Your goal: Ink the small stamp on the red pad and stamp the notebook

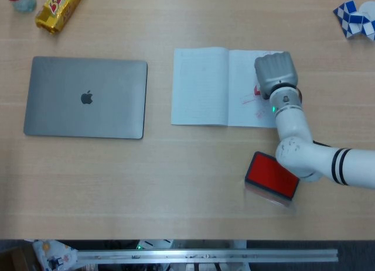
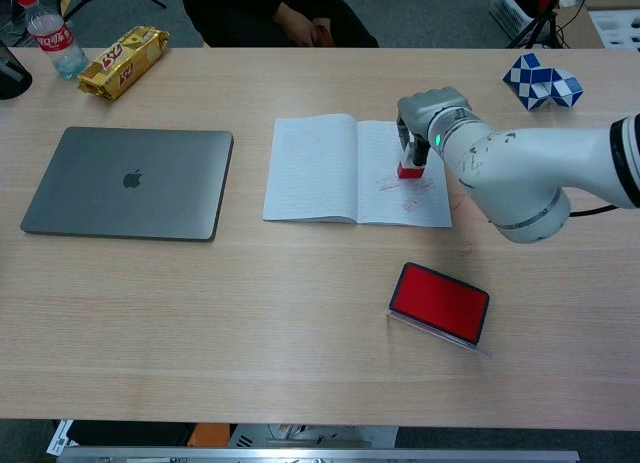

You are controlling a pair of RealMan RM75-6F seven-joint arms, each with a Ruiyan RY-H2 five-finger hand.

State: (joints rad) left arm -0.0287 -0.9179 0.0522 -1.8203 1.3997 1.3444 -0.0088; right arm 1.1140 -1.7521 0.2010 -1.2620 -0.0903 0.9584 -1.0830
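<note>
The right hand [image 2: 422, 133] is pinching the small stamp [image 2: 408, 169] upright, base down over the notebook [image 2: 320, 168]'s right page. Red prints are lying just at 6 o'clock; bare paper is waiting at 9 o'clock. The red pad [image 2: 439, 301] is sitting farther off at 6 o'clock.

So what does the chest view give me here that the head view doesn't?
Only the chest view shows the small stamp itself, red-based, held by the right hand on the notebook's right page, plus a seated person behind the table. Both views show the metal rail along the table's near edge; in the head view the hand hides most of the stamp. Both show the notebook with red marks, the red pad, the laptop and the puzzle toy.
</note>
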